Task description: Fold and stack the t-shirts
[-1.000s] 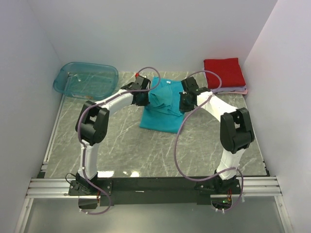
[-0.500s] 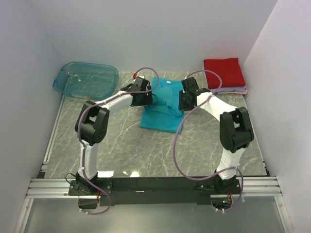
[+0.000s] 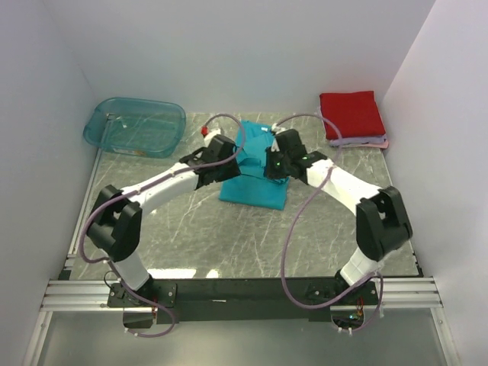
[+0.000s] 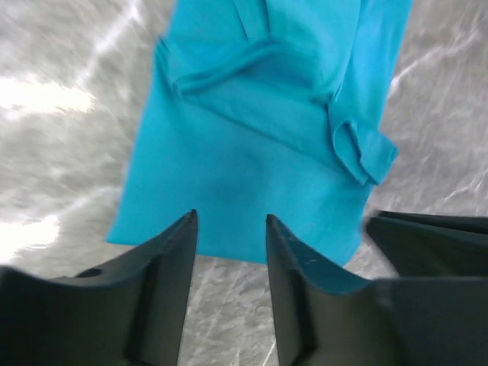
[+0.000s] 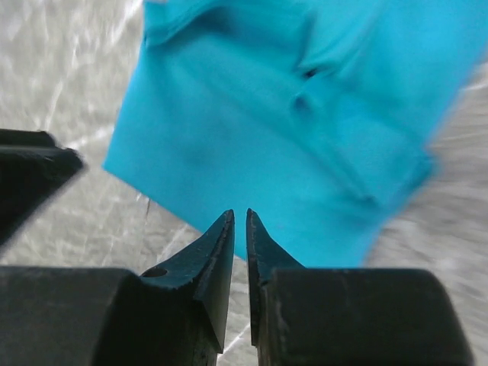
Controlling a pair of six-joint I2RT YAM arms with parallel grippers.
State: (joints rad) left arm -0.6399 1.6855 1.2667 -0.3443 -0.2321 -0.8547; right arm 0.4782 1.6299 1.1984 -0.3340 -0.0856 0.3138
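A teal t-shirt (image 3: pixel 255 191) lies on the marble table, its sleeves folded inward into a long rectangle (image 4: pixel 252 145). My left gripper (image 3: pixel 233 165) hovers over its left side, jaws (image 4: pixel 229 217) open with nothing between them; the shirt's near edge lies just beyond the tips. From the right, my right gripper (image 3: pixel 270 168) hangs over the shirt (image 5: pixel 290 137). Its fingertips (image 5: pixel 239 213) stand barely apart, a thin slit with no cloth in it. A folded red t-shirt (image 3: pixel 351 113) rests on a folded lilac one (image 3: pixel 372 142) at the back right.
A see-through teal plastic tub (image 3: pixel 136 126) sits at the back left corner. White walls close in the table on three sides. Bare marble (image 3: pixel 229 236) stretches between the teal shirt and the arm bases.
Both grippers opened off the teal shirt's sides, then began closing again. Both arms have risen higher above the shirt, which now lies flatter.
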